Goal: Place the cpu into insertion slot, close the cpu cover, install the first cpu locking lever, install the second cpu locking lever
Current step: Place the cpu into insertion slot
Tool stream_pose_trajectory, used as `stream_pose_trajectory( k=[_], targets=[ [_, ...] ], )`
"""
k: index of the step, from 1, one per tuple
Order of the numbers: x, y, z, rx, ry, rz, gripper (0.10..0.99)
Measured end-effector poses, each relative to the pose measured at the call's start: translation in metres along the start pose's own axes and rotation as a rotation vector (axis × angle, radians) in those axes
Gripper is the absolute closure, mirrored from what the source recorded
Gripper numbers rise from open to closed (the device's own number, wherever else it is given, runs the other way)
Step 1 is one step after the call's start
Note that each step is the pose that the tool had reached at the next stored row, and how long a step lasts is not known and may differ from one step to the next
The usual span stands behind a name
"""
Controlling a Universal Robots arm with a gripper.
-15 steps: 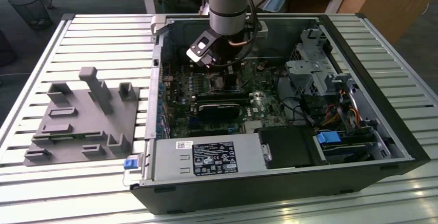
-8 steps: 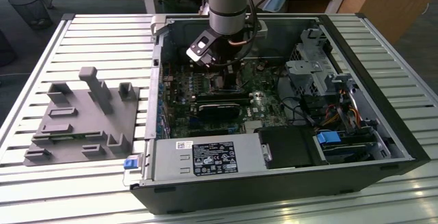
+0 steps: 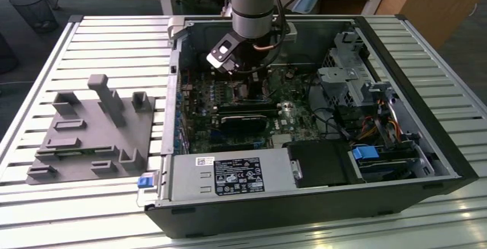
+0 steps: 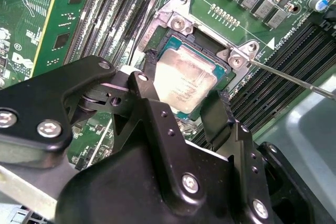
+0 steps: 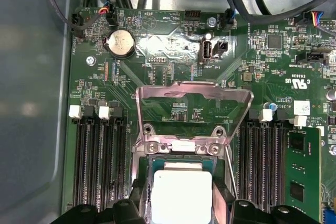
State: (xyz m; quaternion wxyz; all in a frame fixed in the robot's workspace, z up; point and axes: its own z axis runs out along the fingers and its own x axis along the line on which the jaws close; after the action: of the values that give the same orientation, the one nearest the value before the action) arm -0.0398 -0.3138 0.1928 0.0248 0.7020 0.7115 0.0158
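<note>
Tool [image 4: 186, 77] astride silvery cpu [image 5: 181, 198] (cover [image 5: 194, 86] upright)

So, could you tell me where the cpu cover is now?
In the first wrist view, the cpu cover stands swung open, hinged beside the cpu, between the two memory slot banks.

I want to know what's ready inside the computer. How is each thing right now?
Black two-fingered tool: open around the small silver-grey square chip.
Chip: sitting in the black-rimmed square socket.
Thin silvery metal cover frame: flipped up, open.
Thin metal lever rod: unlatched, sticking out.
Black computer case: lying down, side open.
</note>
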Motion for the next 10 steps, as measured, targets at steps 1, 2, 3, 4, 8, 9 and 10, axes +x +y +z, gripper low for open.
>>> stream_pose_trajectory(
  k=[1, 2, 3, 4, 8, 9, 10],
  targets=[
    [0.0, 0.0001, 0.0, 0.0, 0.0, 0.0, 0.475],
    [0.0, 0.0004, -0.0001, 0.0, 0.0005, 0.0, 0.475],
    [0.0, 0.0007, -0.0005, 0.001, 0.002, 0.0, 0.475],
    [0.0, 0.0011, -0.0011, 0.001, 0.0047, 0.0, 0.475],
    [-0.0001, 0.0017, -0.0054, 0.003, 0.0102, 0.001, 0.475],
    [-0.0001, 0.0018, -0.0063, 0.004, 0.0106, 0.001, 0.475],
    [-0.0001, 0.0018, -0.0066, 0.004, 0.0109, 0.001, 0.475]
  ],
)
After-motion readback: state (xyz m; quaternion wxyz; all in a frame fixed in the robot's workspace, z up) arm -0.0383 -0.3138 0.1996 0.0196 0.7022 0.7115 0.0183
